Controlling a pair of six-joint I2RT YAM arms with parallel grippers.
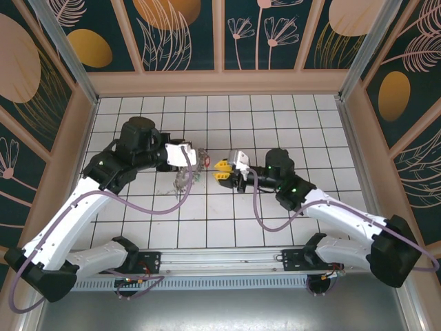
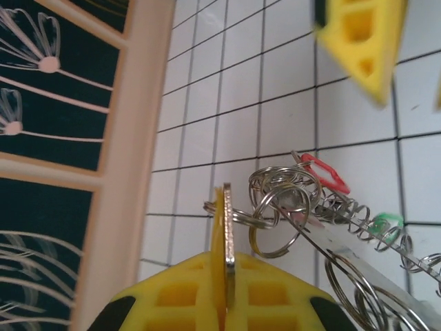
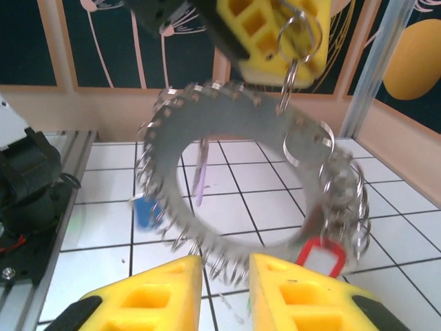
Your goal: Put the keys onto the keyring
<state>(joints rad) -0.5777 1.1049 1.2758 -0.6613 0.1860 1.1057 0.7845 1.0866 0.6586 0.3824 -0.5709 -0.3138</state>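
1. The keyring (image 3: 241,131) hangs beneath your left gripper (image 2: 226,265), clamped by one key; a red key (image 3: 320,258), a green key (image 2: 386,224) and a blue key (image 3: 145,210) already dangle from it.
2. It reads as a broad, flat metal band, wreath-like, bristling with small split rings.
3. Your right gripper (image 3: 224,293) sits just short of it, fingers parted and empty; the job looks well along, though you cannot tell whether keys remain.

My fingers (image 3: 145,303) are yellow, the keyring (image 3: 234,124) silvery. Red key (image 3: 322,256), green key (image 2: 386,224), blue key (image 3: 143,210). The floor (image 3: 96,227) is white, dark-gridded.
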